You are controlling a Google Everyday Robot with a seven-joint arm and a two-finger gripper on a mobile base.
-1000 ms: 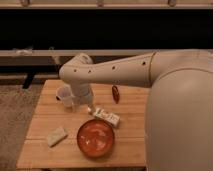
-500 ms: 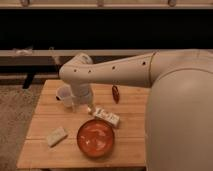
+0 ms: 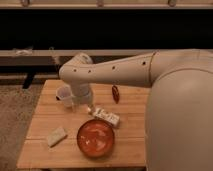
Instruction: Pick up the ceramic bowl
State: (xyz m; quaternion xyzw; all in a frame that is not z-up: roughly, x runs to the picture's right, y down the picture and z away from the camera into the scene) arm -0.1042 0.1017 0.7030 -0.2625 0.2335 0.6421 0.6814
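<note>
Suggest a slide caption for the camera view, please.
Gripper hangs over the wooden table, just beyond the ceramic bowl.

We see dim, warm light; the bowl (image 3: 96, 138) glints, and the gripper (image 3: 90, 107) just beyond it sits shaded beneath the arm (image 3: 115, 75).

Room with carpet (image 3: 15, 110), wooden table (image 3: 131, 146); gripper (image 3: 90, 108) above

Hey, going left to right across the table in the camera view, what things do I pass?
Pale block → plastic cup → ceramic bowl → small red object. The gripper hangs just right of the cup, behind the bowl. The white packet overlaps the bowl, so it is left out.
</note>
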